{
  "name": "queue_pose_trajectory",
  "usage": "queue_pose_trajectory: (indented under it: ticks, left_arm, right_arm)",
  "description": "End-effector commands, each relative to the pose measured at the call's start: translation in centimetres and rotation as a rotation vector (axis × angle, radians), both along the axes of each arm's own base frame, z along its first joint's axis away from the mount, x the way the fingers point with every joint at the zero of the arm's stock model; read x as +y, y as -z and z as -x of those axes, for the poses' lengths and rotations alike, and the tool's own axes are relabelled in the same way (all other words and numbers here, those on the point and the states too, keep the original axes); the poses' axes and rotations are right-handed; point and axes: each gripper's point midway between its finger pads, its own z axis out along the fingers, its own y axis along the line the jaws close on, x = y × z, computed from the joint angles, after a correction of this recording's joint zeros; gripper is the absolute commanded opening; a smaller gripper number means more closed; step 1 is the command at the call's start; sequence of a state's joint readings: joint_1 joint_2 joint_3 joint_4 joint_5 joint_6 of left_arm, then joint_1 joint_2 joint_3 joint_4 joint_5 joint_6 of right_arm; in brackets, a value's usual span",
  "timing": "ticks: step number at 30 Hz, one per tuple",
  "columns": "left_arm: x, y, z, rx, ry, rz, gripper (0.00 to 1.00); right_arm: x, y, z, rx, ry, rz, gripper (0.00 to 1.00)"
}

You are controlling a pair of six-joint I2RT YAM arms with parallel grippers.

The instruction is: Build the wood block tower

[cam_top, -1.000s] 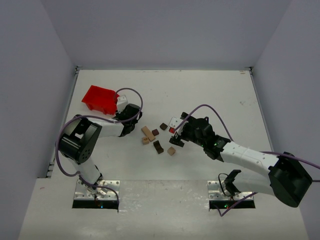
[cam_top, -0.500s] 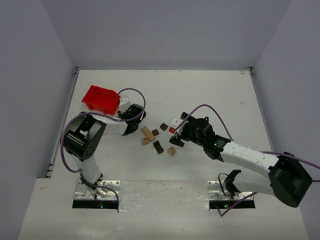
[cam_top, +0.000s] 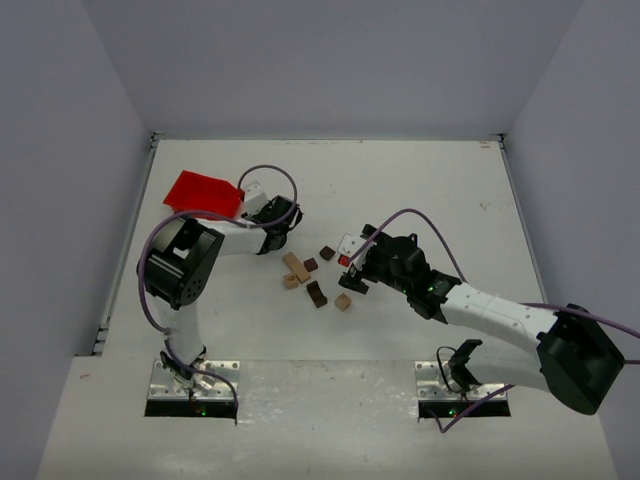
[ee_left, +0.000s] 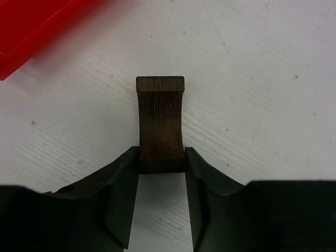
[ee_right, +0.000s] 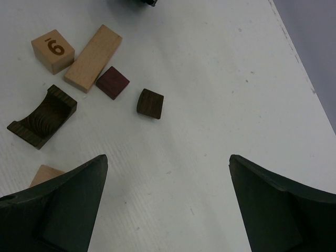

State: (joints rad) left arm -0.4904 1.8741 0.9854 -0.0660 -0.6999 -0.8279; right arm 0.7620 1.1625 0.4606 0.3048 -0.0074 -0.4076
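Observation:
No stacked column shows; the wooden blocks lie loose mid-table. My left gripper (cam_top: 283,225) is shut on a dark brown block with curved sides (ee_left: 160,121), held low over the table just right of the red bin (cam_top: 205,192). My right gripper (cam_top: 350,272) is open and empty (ee_right: 168,157), and sits right of the loose blocks. Ahead of it lie a tan cube marked 9 (ee_right: 52,51), a long tan block (ee_right: 93,58), a small maroon block (ee_right: 112,82), a small dark block (ee_right: 150,103), a dark arch block (ee_right: 42,116) and a tan cube (ee_right: 47,174).
The red bin's corner shows at the top left of the left wrist view (ee_left: 37,26), close to the held block. Grey walls ring the white table (cam_top: 420,190). Both arms' purple cables loop above the wrists.
My left arm has swung its wrist up and to the right beside the red bin, and the bin has not moved. The right arm and the loose blocks have not moved.

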Motion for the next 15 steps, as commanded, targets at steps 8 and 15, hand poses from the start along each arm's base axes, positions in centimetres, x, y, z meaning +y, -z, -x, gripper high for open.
queue_pose_trajectory:
  ticks: [8,15]
  left_arm:
    - [-0.5,-3.4,0.2,-0.04,0.019,0.02,0.7]
    - [-2.7,-7.2,1.4,-0.086,0.158,0.089,0.81]
  right_arm:
    - [1.0,-2.2,-0.6,-0.034,-0.008,-0.039,0.99]
    - [1.4,-2.7,-0.4,-0.02,-0.016,-0.067,0.99]
